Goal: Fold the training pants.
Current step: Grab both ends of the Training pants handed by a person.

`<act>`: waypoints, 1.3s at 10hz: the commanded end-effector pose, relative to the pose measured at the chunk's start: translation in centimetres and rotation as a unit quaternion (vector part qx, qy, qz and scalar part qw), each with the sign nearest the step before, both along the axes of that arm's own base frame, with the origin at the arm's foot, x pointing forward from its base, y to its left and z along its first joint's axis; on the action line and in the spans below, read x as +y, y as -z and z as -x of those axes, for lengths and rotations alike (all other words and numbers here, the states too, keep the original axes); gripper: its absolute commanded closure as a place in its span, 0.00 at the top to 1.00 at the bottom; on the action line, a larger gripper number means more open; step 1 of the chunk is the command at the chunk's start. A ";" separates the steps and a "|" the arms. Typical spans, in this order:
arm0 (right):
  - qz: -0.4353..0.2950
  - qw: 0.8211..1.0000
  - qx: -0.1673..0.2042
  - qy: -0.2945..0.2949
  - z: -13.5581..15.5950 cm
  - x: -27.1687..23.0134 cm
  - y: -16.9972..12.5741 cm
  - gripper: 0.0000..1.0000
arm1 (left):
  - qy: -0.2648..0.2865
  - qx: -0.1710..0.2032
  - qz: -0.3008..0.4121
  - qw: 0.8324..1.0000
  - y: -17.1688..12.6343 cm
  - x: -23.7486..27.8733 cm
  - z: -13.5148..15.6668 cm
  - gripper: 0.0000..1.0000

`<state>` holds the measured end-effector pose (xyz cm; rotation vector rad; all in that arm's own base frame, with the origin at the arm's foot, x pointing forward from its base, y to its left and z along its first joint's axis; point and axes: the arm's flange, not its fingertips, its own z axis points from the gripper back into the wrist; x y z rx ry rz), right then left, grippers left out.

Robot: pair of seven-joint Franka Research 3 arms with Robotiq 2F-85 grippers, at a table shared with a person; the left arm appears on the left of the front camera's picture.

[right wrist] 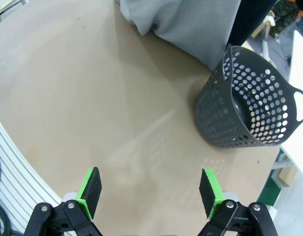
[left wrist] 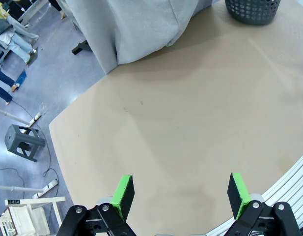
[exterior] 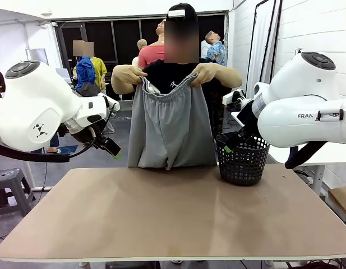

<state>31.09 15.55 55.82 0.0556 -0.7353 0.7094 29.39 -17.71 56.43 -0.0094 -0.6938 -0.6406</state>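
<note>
A person at the far side holds the light grey training pants point(exterior: 170, 129) up by the gathered waistband with both hands point(exterior: 203, 73); the lower part hangs to the table's far edge. The same grey cloth point(left wrist: 136, 24) appears at the top of the left wrist view, and the grey pants point(right wrist: 190, 22) hang at the top of the right wrist view. My left gripper point(exterior: 112, 149) hovers at the left, above and off the table's far left corner, jaws wide apart. In its own view the left gripper point(left wrist: 179, 192) is open and empty. My right gripper point(right wrist: 150, 191) is open over bare tabletop.
A black mesh basket point(exterior: 243, 161) stands at the table's far right, next to the pants; it also shows as the basket point(right wrist: 252, 113) near my right gripper. The tan table point(exterior: 173, 213) is bare in front. A grey stool point(exterior: 9, 185) stands on the floor at left.
</note>
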 end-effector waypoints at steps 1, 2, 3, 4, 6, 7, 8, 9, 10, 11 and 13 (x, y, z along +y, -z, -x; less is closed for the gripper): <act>-0.003 1.000 0.002 -0.005 0.0 0.0 0.0 1.00 | 0.003 0.001 -0.001 1.000 0.0 0.1 -0.1 1.00; -0.003 1.000 0.002 -0.005 0.0 0.0 0.0 1.00 | 0.003 0.001 -0.001 1.000 0.0 0.1 -0.1 1.00; -0.003 1.000 0.002 -0.005 0.0 0.0 0.0 1.00 | 0.003 0.001 -0.001 1.000 0.0 0.1 -0.1 1.00; -0.003 1.000 0.002 -0.005 0.0 0.0 0.0 1.00 | 0.003 0.001 -0.001 1.000 0.0 0.1 -0.1 1.00; -0.003 1.000 0.002 -0.005 0.0 0.0 0.0 1.00 | 0.003 0.001 -0.001 1.000 0.0 0.1 -0.1 1.00; -0.003 1.000 0.002 -0.005 0.0 0.0 0.0 1.00 | 0.003 0.001 -0.001 1.000 0.0 0.1 -0.1 1.00; -0.003 1.000 0.002 -0.005 0.0 0.0 0.0 1.00 | 0.003 0.001 -0.001 1.000 0.0 0.1 -0.1 1.00; -0.003 1.000 0.002 -0.005 0.0 0.0 0.0 1.00 | 0.003 0.001 -0.001 1.000 0.0 0.1 -0.1 1.00; -0.003 1.000 0.002 -0.005 0.0 0.0 0.0 1.00 | 0.003 0.001 -0.001 1.000 0.0 0.1 -0.1 1.00; -0.003 1.000 0.002 -0.005 0.0 0.0 0.0 1.00 | 0.003 0.001 -0.001 1.000 0.0 0.1 -0.1 1.00; -0.003 1.000 0.002 -0.005 0.0 0.0 0.0 1.00 | 0.003 0.001 -0.001 1.000 0.0 0.1 -0.1 1.00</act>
